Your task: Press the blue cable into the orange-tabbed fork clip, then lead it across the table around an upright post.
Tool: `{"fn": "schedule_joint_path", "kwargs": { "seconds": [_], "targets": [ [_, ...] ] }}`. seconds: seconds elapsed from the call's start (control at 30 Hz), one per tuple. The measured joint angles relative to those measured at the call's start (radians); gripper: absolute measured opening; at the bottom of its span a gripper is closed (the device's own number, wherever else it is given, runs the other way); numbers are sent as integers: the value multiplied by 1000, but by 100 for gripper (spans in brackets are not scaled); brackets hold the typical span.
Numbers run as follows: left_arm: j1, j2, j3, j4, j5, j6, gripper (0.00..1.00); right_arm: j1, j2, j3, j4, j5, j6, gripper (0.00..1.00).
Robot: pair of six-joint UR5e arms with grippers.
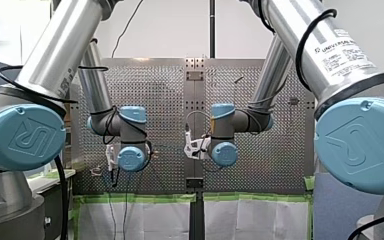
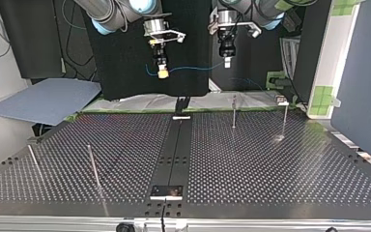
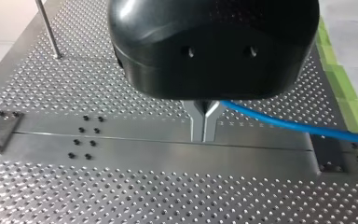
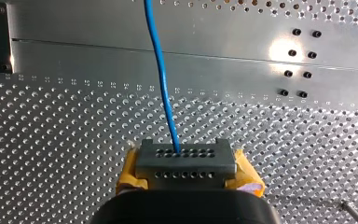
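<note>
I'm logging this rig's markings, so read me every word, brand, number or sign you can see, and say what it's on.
"UNIVERSAL ROBOTS": on the label on my right arm's tube, front view; the last letters curve out of sight.
Fine print under it: too small to read.
"UR" logo: raised on the blue joint caps, my left arm's and my right arm's.
Top and wrist views: no text.

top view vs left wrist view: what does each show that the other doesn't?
Top only: my right tool, yellow-padded, holding the blue cable, which spans to my left tool above the table. Left wrist only: the left tool's metal fingers pressed together, cable running out from them. Both: cable, left tool, perforated table, an upright post.
</note>
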Motion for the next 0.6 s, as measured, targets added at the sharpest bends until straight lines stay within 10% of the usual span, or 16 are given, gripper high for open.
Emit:
{"fn": "schedule_joint_path", "kwargs": {
  "seconds": [0.33,0.6],
  "targets": [
    [7,-61,-30,26,74,54,1,56,67,-62,67,67,-16,0],
    [7,-66,-31,26,83,57,1,64,146,-76,98,142,-17,0]
  ]
}}
